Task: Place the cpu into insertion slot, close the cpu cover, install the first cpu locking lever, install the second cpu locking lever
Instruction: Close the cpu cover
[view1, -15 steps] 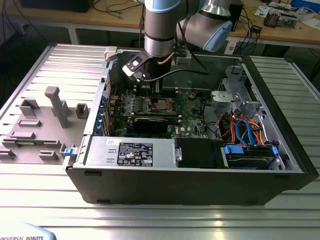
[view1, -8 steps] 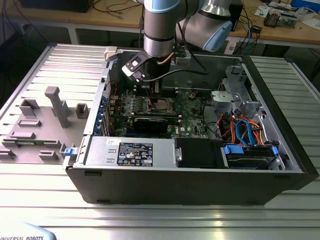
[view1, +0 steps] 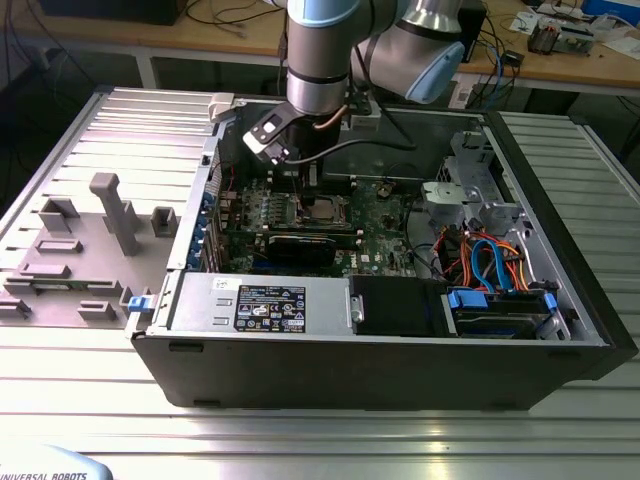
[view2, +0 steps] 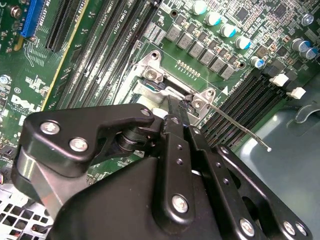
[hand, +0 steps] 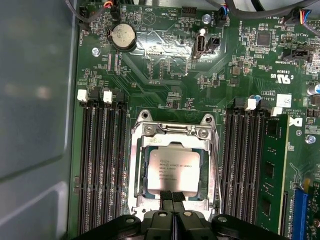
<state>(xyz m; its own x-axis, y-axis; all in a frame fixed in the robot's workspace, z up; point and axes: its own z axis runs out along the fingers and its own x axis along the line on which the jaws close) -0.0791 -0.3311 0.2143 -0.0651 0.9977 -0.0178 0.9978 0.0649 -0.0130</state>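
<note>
A ribbed metal table (view1: 300, 440) spans the foreground, with a wooden workbench (view1: 230, 42) standing behind it.

The cpu (hand: 172, 169) was silvery-grey with dark print; the cpu cover (hand: 170, 129) silver; the motherboard (hand: 165, 65) green; the claw (hand: 173, 196) black; the table (view1: 300, 440) ribbed pale grey; the cables (view1: 488, 258) blue and orange.

My gripper (hand: 173, 196) looks matt black with bright metal screws (view2: 180, 202); the cpu (hand: 172, 167) has a dull grey metal top, the cpu cover (hand: 172, 131) shinier silver metal.
</note>
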